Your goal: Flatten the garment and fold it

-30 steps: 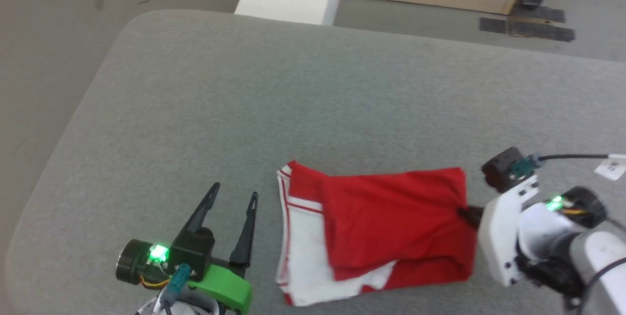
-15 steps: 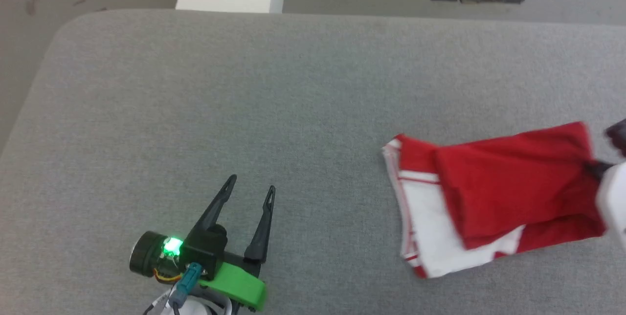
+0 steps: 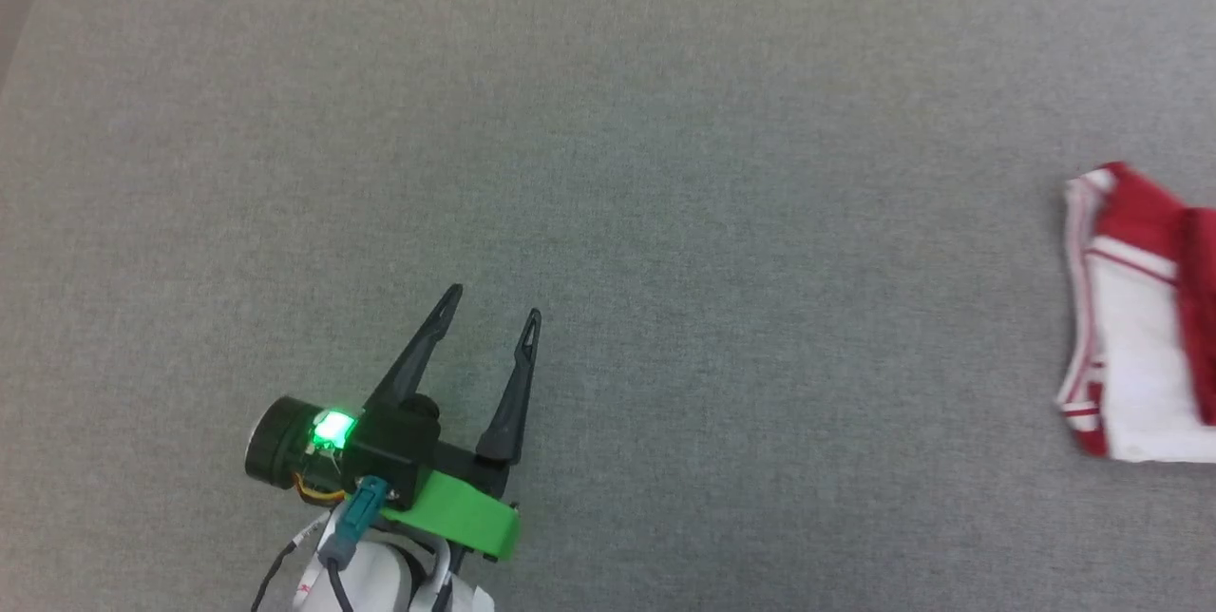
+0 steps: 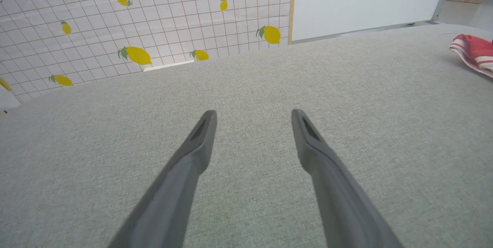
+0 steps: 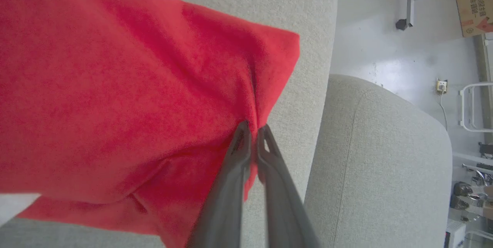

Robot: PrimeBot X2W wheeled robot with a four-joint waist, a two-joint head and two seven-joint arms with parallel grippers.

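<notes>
Gripping the red jersey (image 5: 115, 86) at its edge, the right pincer (image 5: 252, 134) is clenched; the jersey lies at the head view's right edge on the counter (image 3: 608, 118), seemingly folded already, placement remaining. The left pincer (image 3: 494, 301) is spread empty, lower left.

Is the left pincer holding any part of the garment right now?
No, the left pincer stands open above the grey surface, apart from the garment.

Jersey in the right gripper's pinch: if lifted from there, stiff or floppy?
Probably floppy: the garment puckers into creases at the right gripper. Likely light, since a thin pinch gathers it. Its stacked layers may slip apart when dragged.
</notes>
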